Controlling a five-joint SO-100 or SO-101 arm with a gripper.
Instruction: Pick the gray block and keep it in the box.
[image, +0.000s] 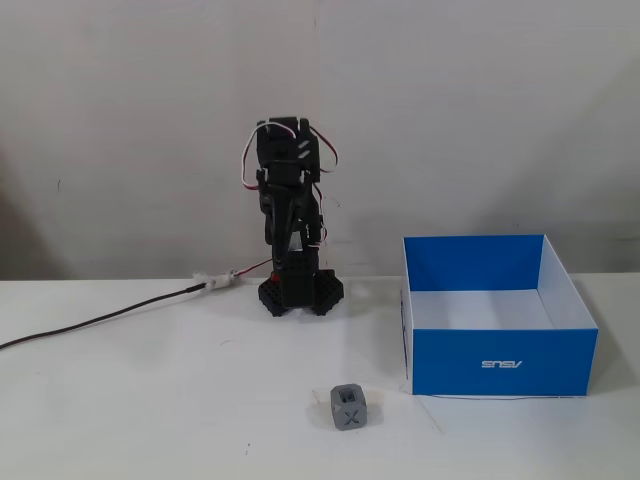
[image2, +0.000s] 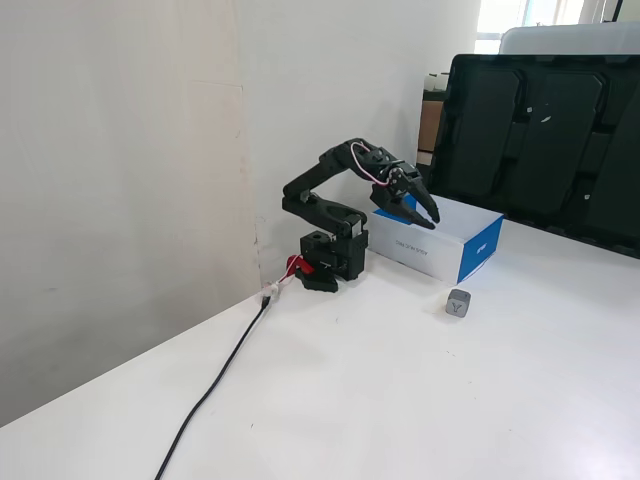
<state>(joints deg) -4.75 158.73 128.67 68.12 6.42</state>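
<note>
Desk (image: 150, 400) space just beside the box (image: 500, 365) is occupied by the gray block (image: 348, 407). Nothing is grasped by the claw (image2: 428, 218), seen folded above the base, tips slightly parted.

- Arm (image2: 330, 195): all black, boxy segments, square base.
- Red and white wires loop near the top.
- Gripper (image2: 424, 215): black, pointed fingers.
- Black cable (image2: 215, 385) trails from base.

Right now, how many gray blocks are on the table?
1. The block sits on the table in front of the arm, just left of the box in a fixed view, outside it. None visible inside the box.
</note>
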